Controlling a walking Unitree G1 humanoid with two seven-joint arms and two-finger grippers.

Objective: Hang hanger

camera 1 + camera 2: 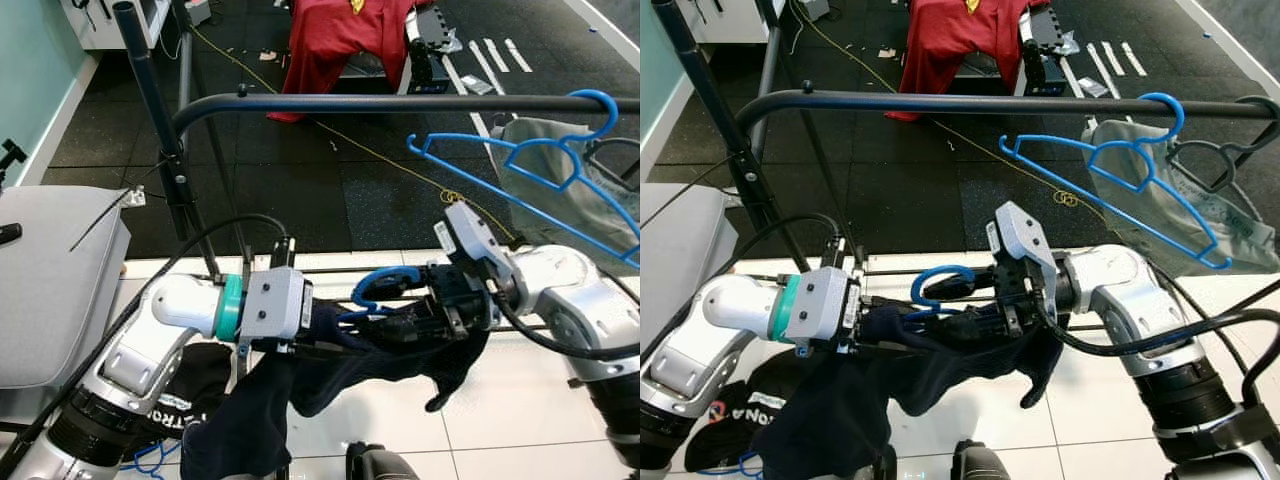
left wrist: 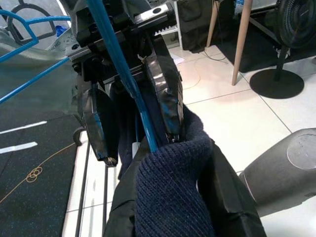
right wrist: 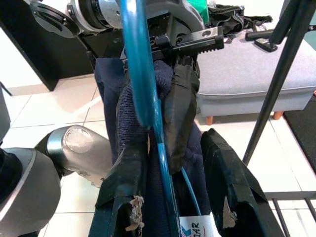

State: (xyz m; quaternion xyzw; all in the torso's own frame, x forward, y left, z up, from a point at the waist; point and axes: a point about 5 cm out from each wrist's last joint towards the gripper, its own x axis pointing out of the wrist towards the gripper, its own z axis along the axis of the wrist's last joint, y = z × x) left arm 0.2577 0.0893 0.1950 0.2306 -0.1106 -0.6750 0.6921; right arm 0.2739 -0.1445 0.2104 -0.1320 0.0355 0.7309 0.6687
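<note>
Below the black rail point(image 1: 400, 103), left claw point(image 1: 335, 335) pinches and right claw point(image 1: 425, 315) is open around the blue hanger point(image 1: 378, 290) carrying a navy garment point(image 1: 330, 375), probably steadying it so its hook can go over the rail.

A black rail point(image 1: 400, 102) crosses the top. A blue hanger point(image 1: 540, 160) hangs on it, upper right.
</note>
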